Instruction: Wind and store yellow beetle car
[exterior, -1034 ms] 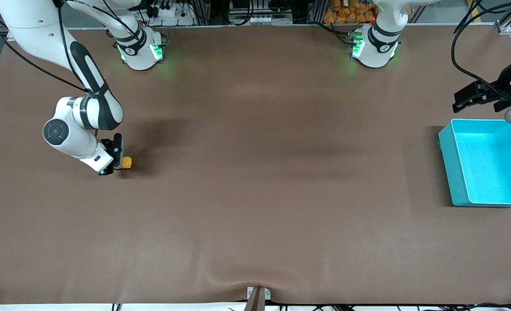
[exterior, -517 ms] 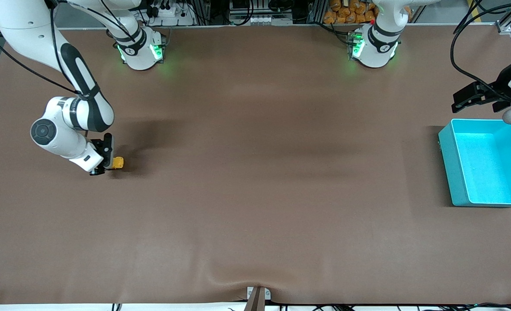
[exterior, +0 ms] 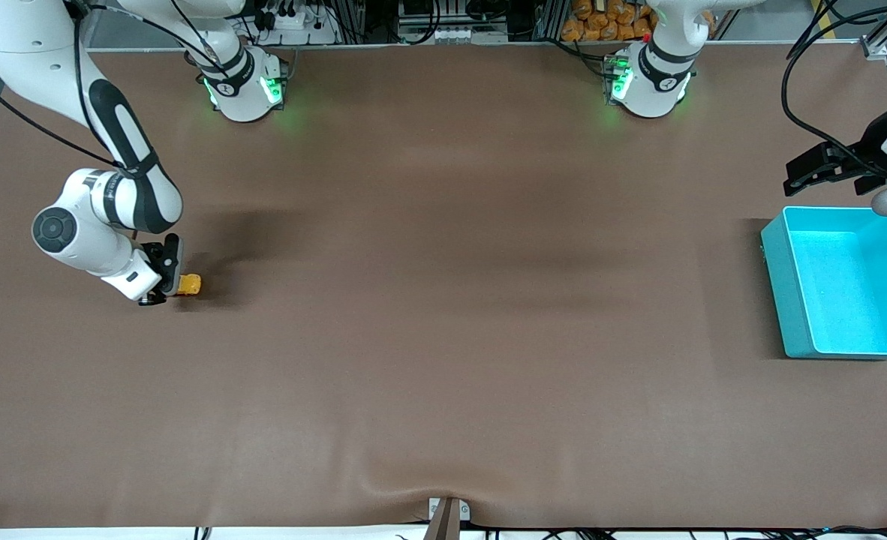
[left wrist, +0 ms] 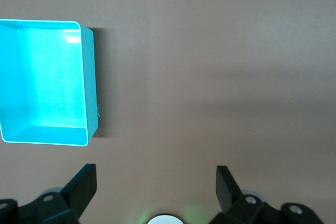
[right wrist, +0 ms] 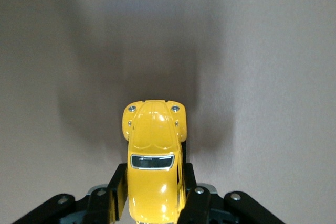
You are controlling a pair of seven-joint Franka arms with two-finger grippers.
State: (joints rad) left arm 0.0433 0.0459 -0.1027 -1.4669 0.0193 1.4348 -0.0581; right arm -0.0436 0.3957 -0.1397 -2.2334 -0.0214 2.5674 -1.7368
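Observation:
The yellow beetle car (exterior: 190, 284) sits on the brown mat at the right arm's end of the table. My right gripper (exterior: 170, 288) is shut on it, low at the mat. In the right wrist view the car (right wrist: 154, 150) points away from the wrist with a black finger (right wrist: 116, 192) pressed on each side of its body. My left gripper (exterior: 826, 166) is open and empty, up in the air beside the teal bin (exterior: 781, 285) at the left arm's end. In the left wrist view its fingers (left wrist: 84, 187) stand wide apart over bare mat, with the bin (left wrist: 86, 82) off to one side.
The brown mat has a raised wrinkle (exterior: 413, 491) near the front edge. The two arm bases (exterior: 245, 86) stand along the back edge.
My right gripper has dragged the car along the mat toward the right arm's end of the table. The left arm has not moved.

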